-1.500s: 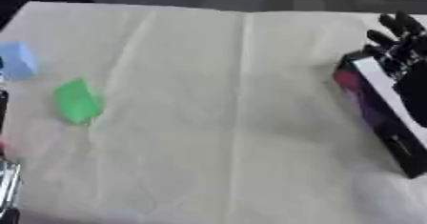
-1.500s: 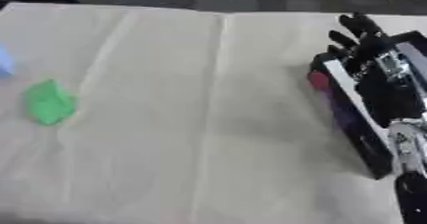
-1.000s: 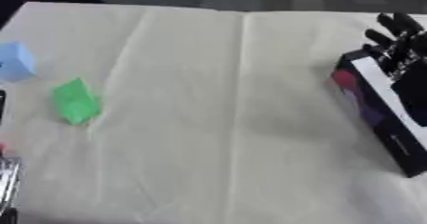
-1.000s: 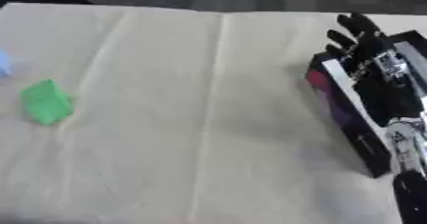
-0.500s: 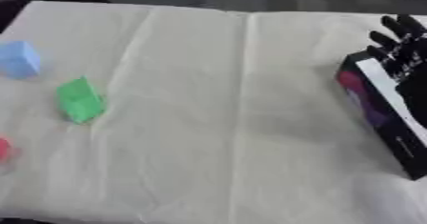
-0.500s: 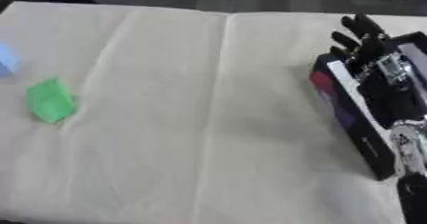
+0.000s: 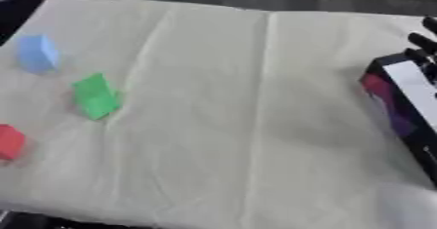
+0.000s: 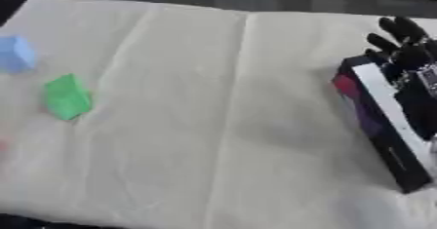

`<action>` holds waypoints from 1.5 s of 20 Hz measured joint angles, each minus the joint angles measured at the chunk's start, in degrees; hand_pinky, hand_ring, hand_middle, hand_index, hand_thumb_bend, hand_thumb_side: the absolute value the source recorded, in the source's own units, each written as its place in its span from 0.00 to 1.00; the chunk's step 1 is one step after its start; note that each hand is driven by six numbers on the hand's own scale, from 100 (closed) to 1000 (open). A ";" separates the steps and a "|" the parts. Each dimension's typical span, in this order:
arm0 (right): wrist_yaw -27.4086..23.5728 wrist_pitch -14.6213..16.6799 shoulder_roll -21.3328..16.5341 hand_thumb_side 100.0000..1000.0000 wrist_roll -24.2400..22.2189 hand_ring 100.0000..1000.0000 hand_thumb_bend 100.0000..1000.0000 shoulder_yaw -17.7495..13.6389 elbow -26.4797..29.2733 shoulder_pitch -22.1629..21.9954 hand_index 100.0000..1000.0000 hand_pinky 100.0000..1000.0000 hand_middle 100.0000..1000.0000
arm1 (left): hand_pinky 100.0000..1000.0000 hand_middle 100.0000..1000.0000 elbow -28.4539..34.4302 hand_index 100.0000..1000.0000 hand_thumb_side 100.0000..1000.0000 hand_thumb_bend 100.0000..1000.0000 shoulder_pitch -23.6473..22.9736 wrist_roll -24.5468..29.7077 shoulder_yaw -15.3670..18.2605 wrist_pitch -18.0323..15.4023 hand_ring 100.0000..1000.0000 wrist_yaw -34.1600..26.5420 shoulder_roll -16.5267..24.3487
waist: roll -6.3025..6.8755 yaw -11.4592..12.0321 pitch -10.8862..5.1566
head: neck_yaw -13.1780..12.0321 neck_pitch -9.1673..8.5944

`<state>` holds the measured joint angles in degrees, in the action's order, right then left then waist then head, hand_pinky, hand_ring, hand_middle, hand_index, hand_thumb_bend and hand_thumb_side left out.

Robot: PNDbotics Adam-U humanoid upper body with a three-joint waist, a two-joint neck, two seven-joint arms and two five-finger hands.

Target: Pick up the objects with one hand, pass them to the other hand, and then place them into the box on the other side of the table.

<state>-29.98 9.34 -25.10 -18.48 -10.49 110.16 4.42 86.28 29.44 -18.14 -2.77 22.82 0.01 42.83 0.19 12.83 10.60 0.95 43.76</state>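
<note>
The right hand (image 8: 408, 52) hangs over the far end of the box (image 8: 384, 125), its dark fingers spread and straight, holding nothing. The box lies at the right edge of the pale cloth (image 7: 239, 101). Well away from the box to its left lie a green block (image 7: 95, 96), a blue block (image 7: 37, 53) beyond it, and a red block (image 7: 9, 141) nearest.

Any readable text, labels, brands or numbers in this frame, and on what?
None can be read.
Box: white, magenta and purple panels, any print too blurred to read.
Blue block, green block, red block: plain faces, no markings visible.
</note>
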 measured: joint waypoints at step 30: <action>2.89 1.83 -1.92 0.51 -0.26 1.00 0.00 -0.01 1.46 -4.28 1.00 1.00 1.00 | 0.90 0.79 10.34 0.81 0.25 0.72 -10.39 60.49 -1.40 -0.72 0.86 9.42 22.23 | 0.03 2.54 0.01 | -0.66 0.01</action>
<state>-27.10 11.17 -27.02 -18.74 -10.49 111.62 0.14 96.62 19.05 42.36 -4.17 22.10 9.44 65.06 0.22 15.37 10.62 0.29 43.78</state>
